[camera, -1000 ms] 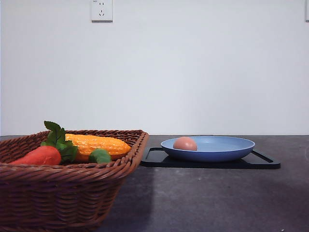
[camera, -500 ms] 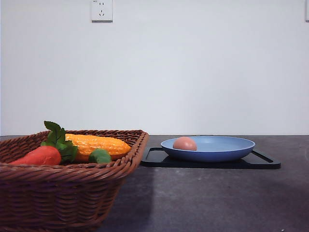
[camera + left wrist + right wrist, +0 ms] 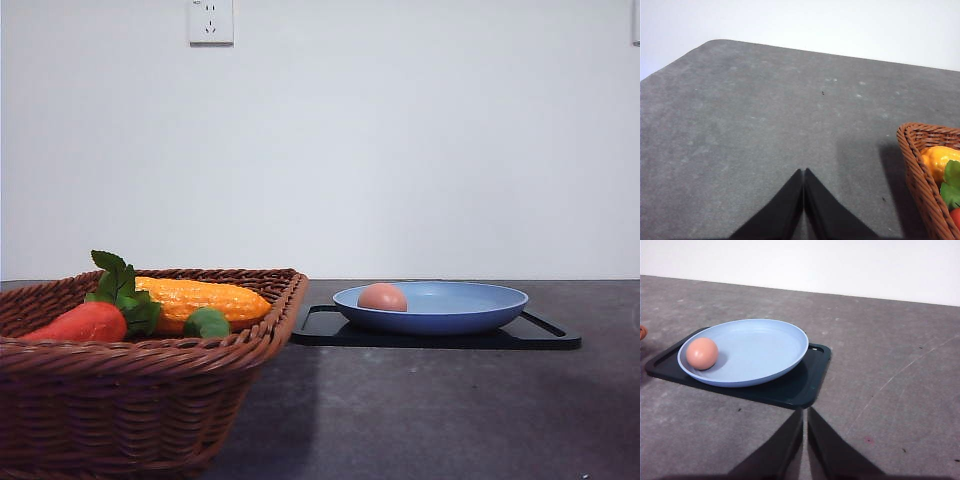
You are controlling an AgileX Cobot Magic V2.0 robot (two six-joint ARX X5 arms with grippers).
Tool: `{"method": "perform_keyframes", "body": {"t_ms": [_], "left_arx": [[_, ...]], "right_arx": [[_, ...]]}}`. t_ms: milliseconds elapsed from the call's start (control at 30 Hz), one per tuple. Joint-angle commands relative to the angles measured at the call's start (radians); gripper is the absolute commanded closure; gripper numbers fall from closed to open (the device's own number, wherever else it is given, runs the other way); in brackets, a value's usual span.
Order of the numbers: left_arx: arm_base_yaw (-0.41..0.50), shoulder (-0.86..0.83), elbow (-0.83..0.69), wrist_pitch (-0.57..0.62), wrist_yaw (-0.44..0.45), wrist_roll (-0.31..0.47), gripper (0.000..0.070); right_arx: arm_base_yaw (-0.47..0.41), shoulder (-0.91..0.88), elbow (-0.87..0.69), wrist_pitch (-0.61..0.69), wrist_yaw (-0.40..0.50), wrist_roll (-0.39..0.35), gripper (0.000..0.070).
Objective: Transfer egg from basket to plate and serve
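An egg (image 3: 383, 297) rests at the left side of a blue plate (image 3: 470, 312) on a black tray (image 3: 545, 338), right of the wicker basket (image 3: 130, 405). Both claws, left (image 3: 804, 172) and right (image 3: 805, 412), hover closed and empty above the desk (image 3: 420, 410).

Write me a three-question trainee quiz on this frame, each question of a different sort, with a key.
1. True or false: the egg lies in the basket.
2. Multiple choice: the blue plate rests on A) the bare table, B) the black tray, C) the basket rim.
3. Fill in: in its wrist view, the fingers of the right end effector are ____ and hold nothing.

Key:
1. False; it lies on the plate, toward the basket side.
2. B.
3. Closed. The left end effector is closed too, over bare table beside the basket.
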Motion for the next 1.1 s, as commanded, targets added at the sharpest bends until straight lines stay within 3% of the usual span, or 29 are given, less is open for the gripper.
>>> {"method": "perform_keyframes", "body": {"t_ms": [0,1067], "left_arx": [[0.002,-0.002,-0.028,-0.004,0.003,0.002,0.0700],[0.002,-0.002,-0.028,-0.004,0.003,0.002,0.0700]], "right_arx": [[0.000,0.001,-0.007,-0.002,0.000,0.017,0.0700],[0.000,0.001,-0.007,-0.002,0.000,0.017,0.0700]]}}
